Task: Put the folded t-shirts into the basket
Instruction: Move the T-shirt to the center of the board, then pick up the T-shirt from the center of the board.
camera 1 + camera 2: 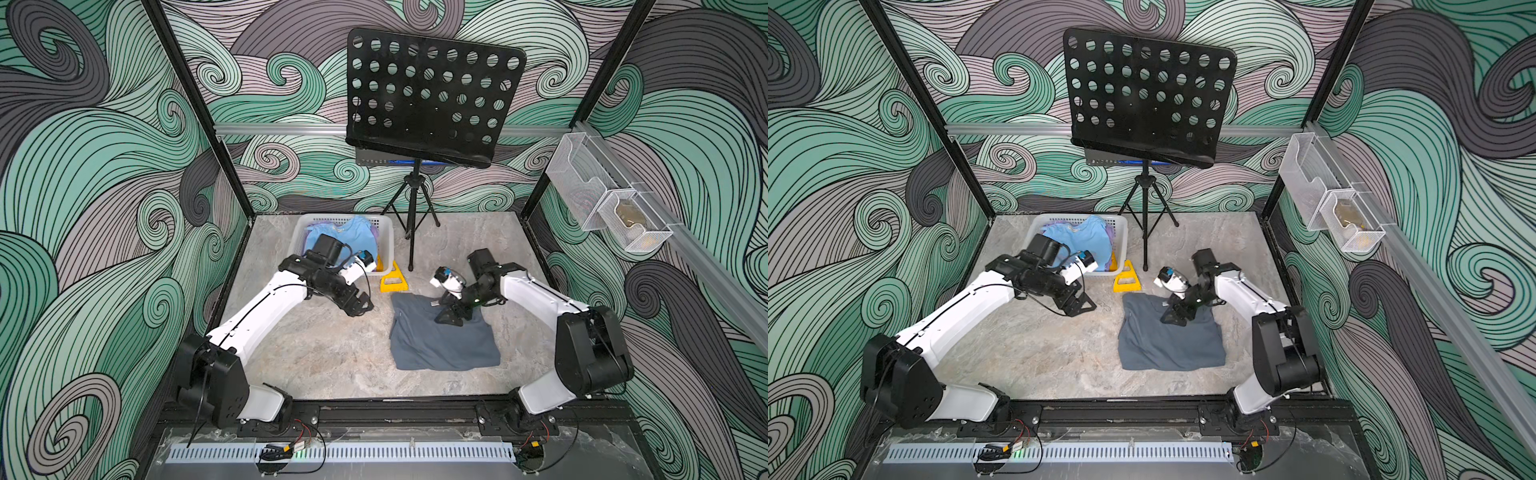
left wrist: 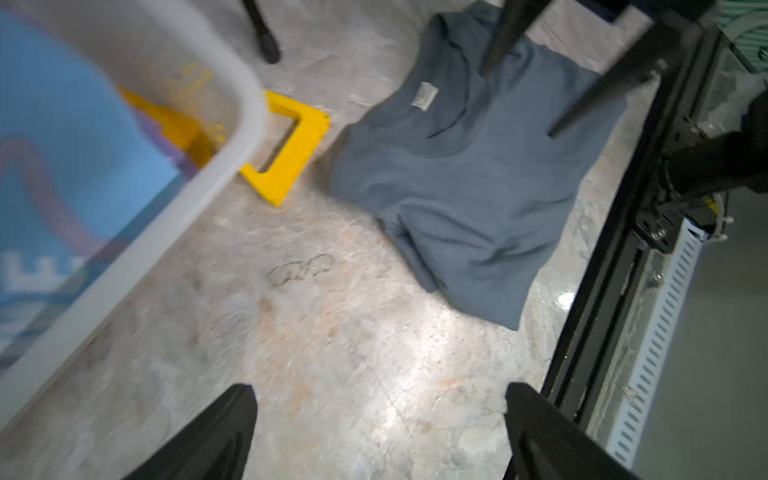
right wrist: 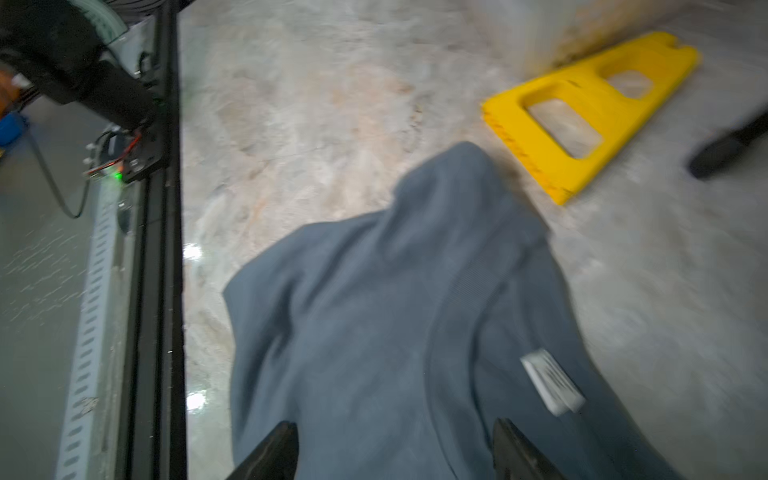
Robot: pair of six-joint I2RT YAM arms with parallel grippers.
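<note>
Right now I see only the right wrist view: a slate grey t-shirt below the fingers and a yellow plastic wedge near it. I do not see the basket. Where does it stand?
Observer: The white basket stands at the far side of the table, just beyond the yellow plastic wedge.
Operator: Is something already inside it?
Observer: Yes. A light blue t-shirt lies on top, and a mustard yellow one shows at the near corner by the wedge.
Operator: And the left gripper?
Observer: The left gripper is open and empty, over bare table beside the basket.
</note>
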